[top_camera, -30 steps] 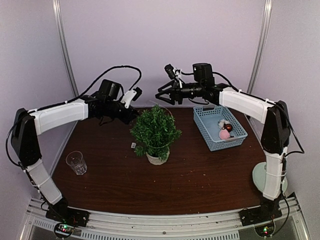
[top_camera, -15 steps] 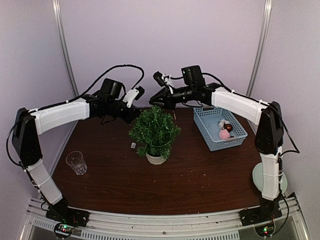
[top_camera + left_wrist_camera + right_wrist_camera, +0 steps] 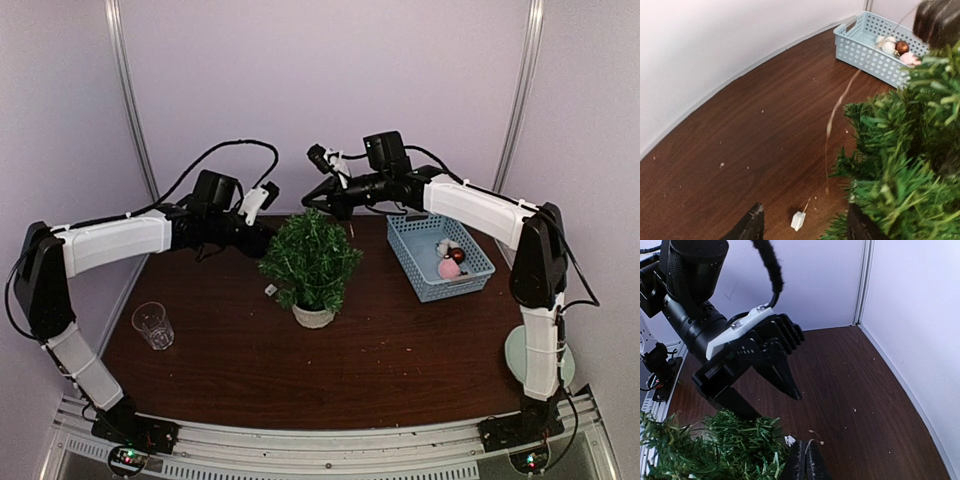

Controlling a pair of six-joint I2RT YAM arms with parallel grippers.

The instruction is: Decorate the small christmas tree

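Small christmas tree: bushy and dark green, it stands upright in a white pot on the dark wooden surface, between my two arms.

My left pincer: spread, with nothing between the jaws. It is raised at the tree's upper left, close against the outer sprigs. My right wrist camera shows one finger dipping behind the foliage and the other pointing clear of it.

My right pincer: pressed together, reaching in from the right to hover just above and behind the treetop.

Thread: a thin brownish strand hangs down the far side of the tree. Its upper end runs toward my right pincer, but I cannot tell whether the tips actually nip it.

White tag: a small pale piece lying flat on the surface, just left of the tree's base.

Basket: light blue perforated plastic, sitting right of the tree and a little behind it, apart from the branches.

Ornaments: inside the basket lie a pink one, a dark red ball and a white one, clustered toward the side away from the tree.

Glass: a clear tumbler, upright, well to the tree's left and nearer my bases.
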